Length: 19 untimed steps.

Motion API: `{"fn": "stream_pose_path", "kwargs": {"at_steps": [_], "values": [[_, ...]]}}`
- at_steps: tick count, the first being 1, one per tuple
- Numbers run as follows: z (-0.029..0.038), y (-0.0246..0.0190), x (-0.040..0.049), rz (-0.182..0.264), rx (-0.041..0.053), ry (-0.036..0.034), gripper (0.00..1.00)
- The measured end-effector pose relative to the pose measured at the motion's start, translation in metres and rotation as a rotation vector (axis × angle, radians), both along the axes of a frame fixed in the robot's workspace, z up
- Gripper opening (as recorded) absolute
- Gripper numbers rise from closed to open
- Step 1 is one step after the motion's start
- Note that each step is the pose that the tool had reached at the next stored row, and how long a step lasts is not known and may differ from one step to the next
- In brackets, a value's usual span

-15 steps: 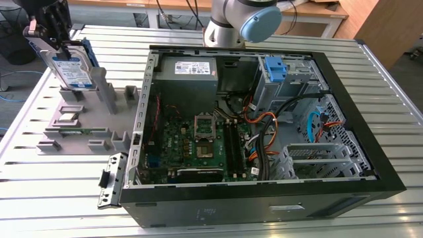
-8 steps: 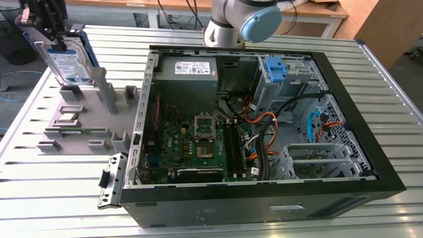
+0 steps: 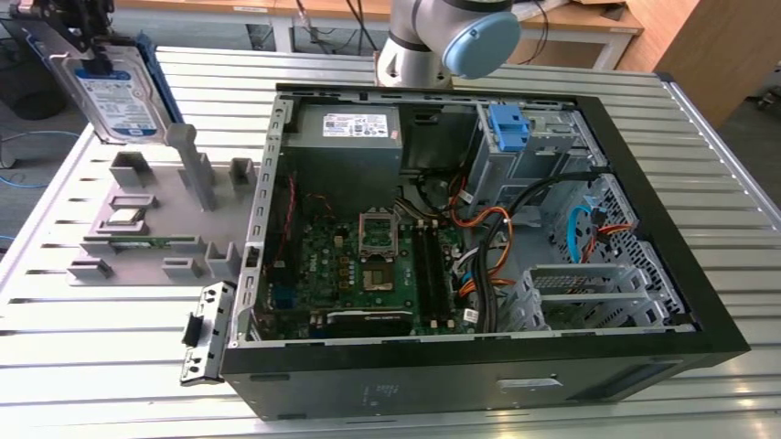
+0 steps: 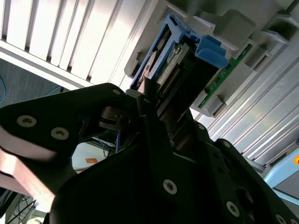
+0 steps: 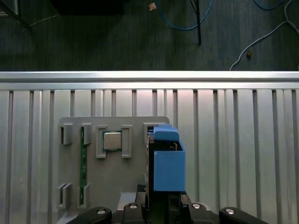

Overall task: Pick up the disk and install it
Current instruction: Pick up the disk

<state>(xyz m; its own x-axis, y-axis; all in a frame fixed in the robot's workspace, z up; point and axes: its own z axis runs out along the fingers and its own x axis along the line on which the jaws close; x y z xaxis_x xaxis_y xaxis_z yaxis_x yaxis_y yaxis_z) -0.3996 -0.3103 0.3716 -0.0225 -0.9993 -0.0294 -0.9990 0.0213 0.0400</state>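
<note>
desk (image 3: pixel 73 366) under jaws | case (image 3: pixel 488 352) open, well apart from jaws | rack (image 3: pixel 183 219) just below jaws | disk (image 3: pixel 116 96) upright, clear of rack, between jaws; likely dense, rigid, shock-fragile; hold by edge rails | jaws pinching disk's top

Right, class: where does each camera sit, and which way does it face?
Exterior view: off the arm, looking down into the computer case; arm and gripper show.
First wrist view: on the wrist, looking down at the grey fixture; gripper shows.
Second wrist view: on the wrist, looking along the gripper.
All three share the held disk.
</note>
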Motion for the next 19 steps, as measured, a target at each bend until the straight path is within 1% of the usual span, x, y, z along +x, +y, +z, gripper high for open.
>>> {"fn": "stream_pose_path", "kwargs": {"at_steps": [11, 15, 19], "values": [[0.0391, 0.0000, 0.0000, 0.000, 0.0000, 0.0000, 0.35], [0.0519, 0.0000, 0.0000, 0.000, -0.0001, 0.0001, 0.35], [0.0626, 0.0000, 0.0000, 0.000, 0.0000, 0.0001, 0.35]]}}
